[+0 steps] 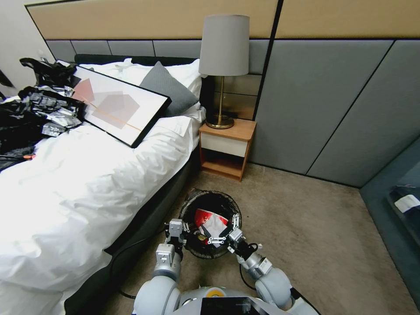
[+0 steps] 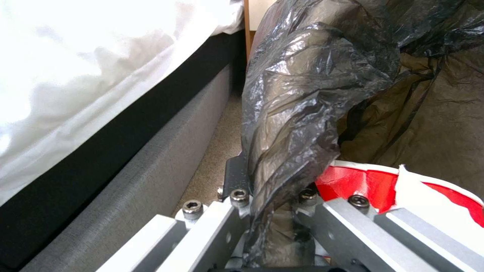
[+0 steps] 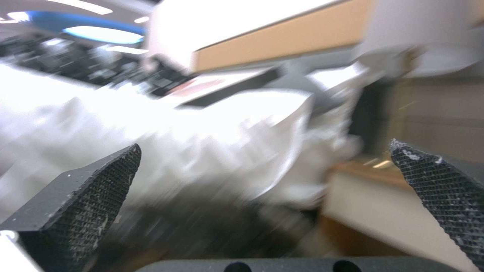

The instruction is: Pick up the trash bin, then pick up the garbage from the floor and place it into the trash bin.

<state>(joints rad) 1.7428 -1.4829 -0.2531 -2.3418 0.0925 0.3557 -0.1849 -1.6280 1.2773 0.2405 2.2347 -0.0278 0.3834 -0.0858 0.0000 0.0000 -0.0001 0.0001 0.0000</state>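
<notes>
The trash bin point(image 1: 210, 204) is held off the carpet point(image 1: 315, 245) beside the bed point(image 1: 87, 183) — its bag-lined rim is clamped by the left gripper point(image 1: 178, 232). Red-and-white garbage point(image 1: 209, 222) is seen inside. The right gripper point(image 1: 228, 231) is held over the rim's near side, fingers point(image 3: 86, 200) spread apart (nothing between them).

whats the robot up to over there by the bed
The robot is clearing litter into a trash bin that is held off the carpet beside the bed. Its left pincer is clamped on the bin's bag-lined rim. The right pincer hangs open over the bin's mouth. A red-and-white wrapper already lies inside.
</notes>
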